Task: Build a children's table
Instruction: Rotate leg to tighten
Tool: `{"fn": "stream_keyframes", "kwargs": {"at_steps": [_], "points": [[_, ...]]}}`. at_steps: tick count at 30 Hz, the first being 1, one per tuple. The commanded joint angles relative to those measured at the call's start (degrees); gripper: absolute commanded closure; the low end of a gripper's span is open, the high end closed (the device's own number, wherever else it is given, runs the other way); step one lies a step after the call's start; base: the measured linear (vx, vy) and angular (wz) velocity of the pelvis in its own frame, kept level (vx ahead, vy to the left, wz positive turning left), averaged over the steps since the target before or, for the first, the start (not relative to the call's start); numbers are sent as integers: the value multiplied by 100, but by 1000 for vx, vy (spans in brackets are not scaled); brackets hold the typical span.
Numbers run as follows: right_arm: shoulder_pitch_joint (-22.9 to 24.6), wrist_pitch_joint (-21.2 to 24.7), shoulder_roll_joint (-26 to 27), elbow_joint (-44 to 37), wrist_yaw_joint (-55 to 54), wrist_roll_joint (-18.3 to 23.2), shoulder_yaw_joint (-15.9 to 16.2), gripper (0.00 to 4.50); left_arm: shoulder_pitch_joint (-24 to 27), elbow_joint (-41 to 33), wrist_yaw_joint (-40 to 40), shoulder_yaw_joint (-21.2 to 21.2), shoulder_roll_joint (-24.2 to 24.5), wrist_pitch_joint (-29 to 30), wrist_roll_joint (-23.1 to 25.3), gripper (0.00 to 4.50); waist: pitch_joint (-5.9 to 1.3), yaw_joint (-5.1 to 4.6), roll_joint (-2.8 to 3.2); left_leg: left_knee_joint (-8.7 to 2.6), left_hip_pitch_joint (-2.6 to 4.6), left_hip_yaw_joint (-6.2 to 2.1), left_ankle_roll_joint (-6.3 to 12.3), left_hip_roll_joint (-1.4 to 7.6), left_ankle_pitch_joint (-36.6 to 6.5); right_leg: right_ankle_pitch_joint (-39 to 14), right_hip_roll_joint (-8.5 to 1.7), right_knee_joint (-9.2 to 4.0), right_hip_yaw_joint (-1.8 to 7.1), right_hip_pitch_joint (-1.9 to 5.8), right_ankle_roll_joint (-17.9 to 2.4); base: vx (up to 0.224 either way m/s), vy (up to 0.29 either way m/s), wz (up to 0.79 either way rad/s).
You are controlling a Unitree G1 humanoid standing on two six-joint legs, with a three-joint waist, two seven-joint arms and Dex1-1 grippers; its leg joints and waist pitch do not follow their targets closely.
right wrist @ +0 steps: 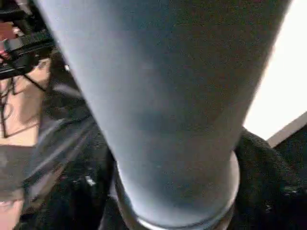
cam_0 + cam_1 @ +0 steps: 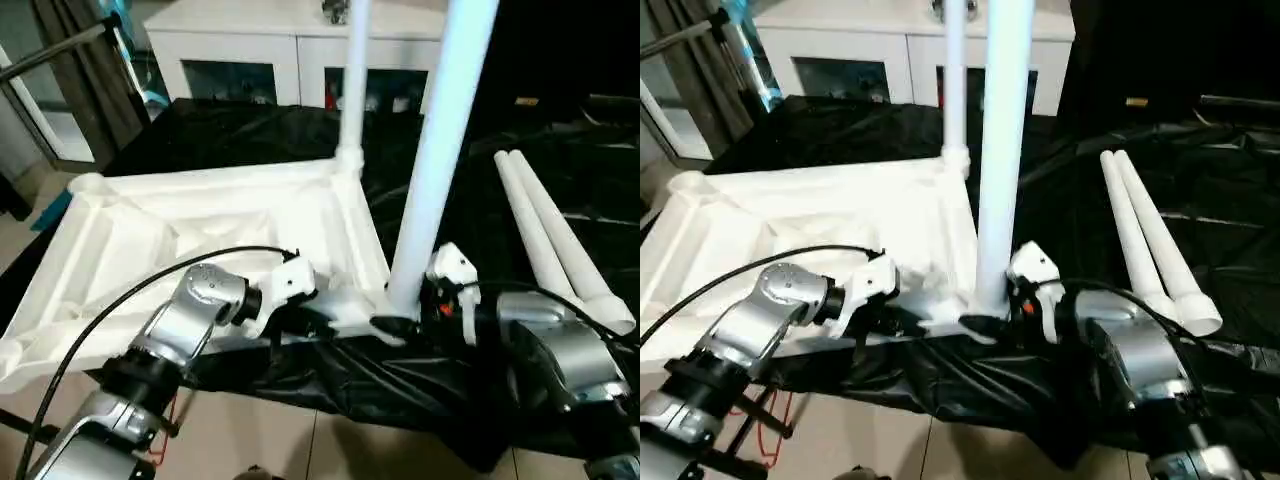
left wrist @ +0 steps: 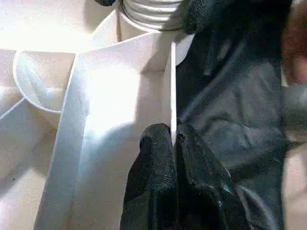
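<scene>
The white tabletop (image 2: 200,250) is lying upside down on a black sheet (image 2: 560,180), with its ribbed side facing up. The left gripper (image 3: 173,143) is sitting at the tabletop's near edge, at about 6 o'clock in the head views, and its two black fingers (image 3: 153,163) are pinching a thin white wall of the tabletop between them. The silver left arm (image 2: 190,310) is reaching in from about 7 o'clock, bent at the wrist. A tall white leg (image 2: 440,150) is standing up in the near corner socket (image 2: 385,310), just to the right of the left gripper. The right gripper (image 2: 400,325) is right at the bottom of this leg, touching it, but I cannot tell if its fingers are squeezing the leg or loose. The right arm (image 2: 560,350) is coming in from about 4 o'clock. A second leg (image 2: 352,80) is standing up in the far corner, at about 12 o'clock. Two more legs (image 2: 560,235) are lying side by side on the black sheet at about 3 o'clock, well apart from both grippers. A white cabinet (image 2: 290,45) is standing behind the table.
</scene>
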Motion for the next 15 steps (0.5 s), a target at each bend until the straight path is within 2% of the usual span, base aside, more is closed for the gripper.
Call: {"fn": "stream_keyframes", "kwargs": {"at_steps": [1,2,6,9,10,11,12,13,14,15], "points": [[3,105,116,-227,264,172,380,148,-61,-235,-167,-209,-173,-120,-170,450,-338,-25,-85,-443,111,-28,311,208,-1275,-1029,-260,-367,213,259,-1344,0,0,0],[8,108,127,-219,271,157,377,156,-68,-221,-166,-214,-178,-124,-166,450,-339,-18,-81,-440,127,-25,295,208,-1295,-1045,-261,-372,216,244,-1345,0,0,0],[17,89,209,-165,92,95,363,172,-90,-152,32,-157,-255,-80,-131,450,-354,-23,-90,-427,91,-34,316,197,-1111,-816,-260,-340,210,272,-1360,0,0,0],[-70,67,550,170,-693,-151,216,173,-198,29,555,0,-492,72,-47,450,-356,-38,-100,-417,86,-29,314,183,-1043,-812,-265,-346,211,269,-1367,0,0,0],[-207,20,922,584,-1579,-409,27,174,-312,165,990,100,-696,255,35,450,-343,-70,-102,-425,76,-28,260,171,-1064,-926,-261,-356,209,253,-1353,0,0,0],[-217,15,947,613,-1638,-424,13,175,-320,174,1018,106,-710,268,39,450,-338,-79,-91,-433,88,-27,207,161,-1139,-1076,-261,-373,205,239,-1332,0,0,0],[-353,109,1232,978,-2372,-555,-183,175,-421,267,1396,165,-875,466,136,450,-322,-109,-120,-456,84,-46,78,153,-1302,-1422,-264,-391,197,253,-1233,0,0,0],[-393,172,1311,1085,-2583,-581,-242,175,-452,291,1516,181,-925,524,168,450,-322,-120,-112,-463,104,-46,44,149,-1394,-1571,-268,-412,199,241,-1194,0,0,0],[-433,243,1411,1224,-2811,-606,-298,175,-499,319,1701,219,-1032,642,188,450,-317,-155,-140,-465,102,-54,5,143,-1485,-1720,-268,-432,197,248,-1130,0,0,0],[-457,330,1639,1406,-3180,-603,-390,176,-572,326,2070,292,-1277,893,210,450,-317,-169,-134,-463,115,-46,6,147,-1520,-1777,-267,-447,207,234,-1089,0,0,0]]}}
